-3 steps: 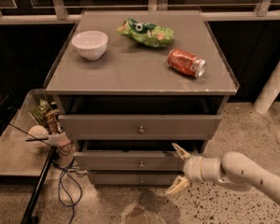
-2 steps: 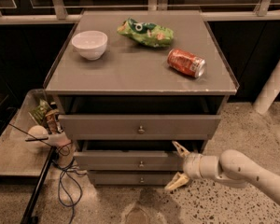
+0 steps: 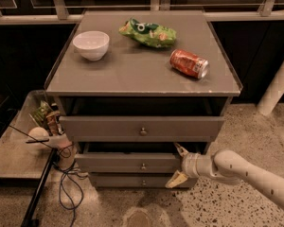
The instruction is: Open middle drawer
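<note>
Right of floor cables (image 3: pixel 66 183), the spread end effector (image 3: pixel 177 164) straddles the middle drawer (image 3: pixel 128 162)

On the counter (image 3: pixel 132 77), a white bowl (image 3: pixel 91 44) sits near the back-left corner, a green snack bag (image 3: pixel 149 33) lies by the back edge, and a red soda can (image 3: pixel 189 64) lies on its side toward the right edge.

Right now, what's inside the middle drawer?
Only a dark slit shows behind the middle drawer front; the top drawer above covers the inside. The gripper is at its right end, fingers spread above and below the front.
</note>
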Action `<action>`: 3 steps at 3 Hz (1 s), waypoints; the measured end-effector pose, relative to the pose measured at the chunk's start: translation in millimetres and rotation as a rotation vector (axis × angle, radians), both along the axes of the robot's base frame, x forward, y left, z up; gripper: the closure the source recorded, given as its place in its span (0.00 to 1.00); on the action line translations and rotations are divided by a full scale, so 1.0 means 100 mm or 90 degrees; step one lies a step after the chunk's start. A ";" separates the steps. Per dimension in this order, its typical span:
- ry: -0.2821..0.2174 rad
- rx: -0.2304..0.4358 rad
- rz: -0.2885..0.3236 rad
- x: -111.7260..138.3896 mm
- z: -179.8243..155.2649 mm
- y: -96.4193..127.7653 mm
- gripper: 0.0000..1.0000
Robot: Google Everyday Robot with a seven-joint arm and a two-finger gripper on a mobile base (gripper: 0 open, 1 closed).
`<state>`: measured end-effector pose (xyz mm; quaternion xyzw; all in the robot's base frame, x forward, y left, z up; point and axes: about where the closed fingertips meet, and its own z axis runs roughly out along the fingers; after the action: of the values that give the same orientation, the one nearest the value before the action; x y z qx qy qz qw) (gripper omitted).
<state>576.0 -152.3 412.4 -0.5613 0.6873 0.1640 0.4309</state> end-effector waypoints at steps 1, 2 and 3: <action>0.000 0.000 0.000 0.00 0.00 0.00 0.00; 0.000 0.000 0.000 0.00 0.00 0.00 0.18; 0.000 0.000 0.000 0.00 0.00 0.00 0.41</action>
<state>576.3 -152.4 411.9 -0.5613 0.6875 0.1639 0.4307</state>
